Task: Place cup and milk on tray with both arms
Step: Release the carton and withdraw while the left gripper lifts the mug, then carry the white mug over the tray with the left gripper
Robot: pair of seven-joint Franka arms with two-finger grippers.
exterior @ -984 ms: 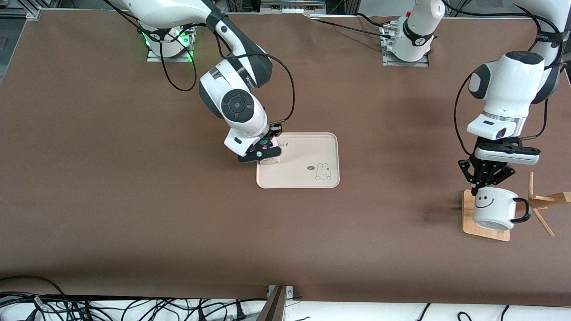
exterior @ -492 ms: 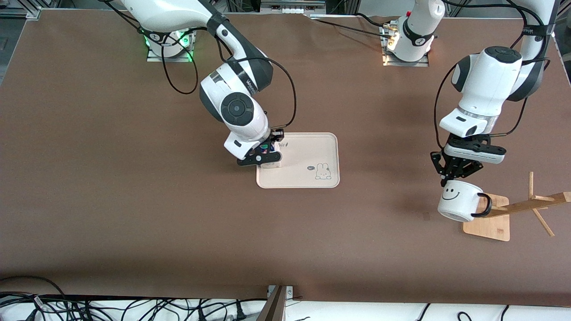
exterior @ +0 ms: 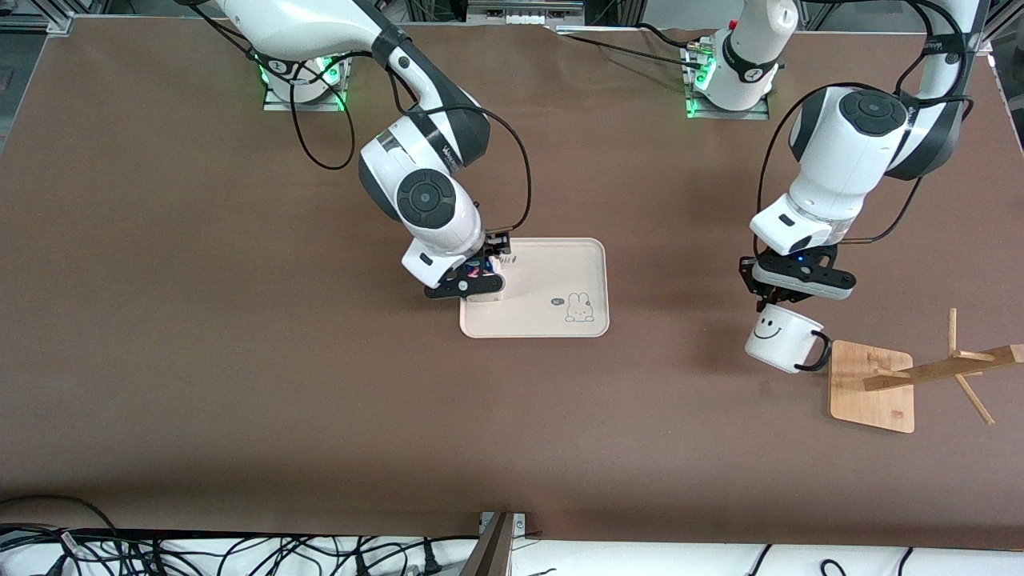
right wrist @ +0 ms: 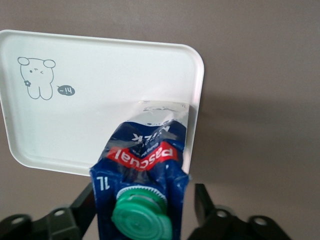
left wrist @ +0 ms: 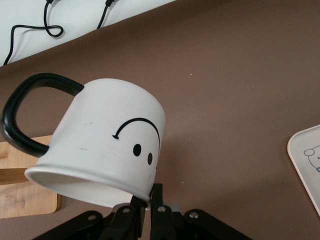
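While the milk (exterior: 483,282) is being left standing on the tray (exterior: 560,276), at the end toward the right arm, the right tool (exterior: 466,286) is being kept around it with its fingers spread apart. The cup (exterior: 778,340) is being pinched by its rim in the left tool (exterior: 773,302) and carried tilted over the bare desk (exterior: 240,360), beside the wooden stand (exterior: 872,388).

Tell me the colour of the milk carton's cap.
Green; the cap on the milk carton shows best in the right wrist view.
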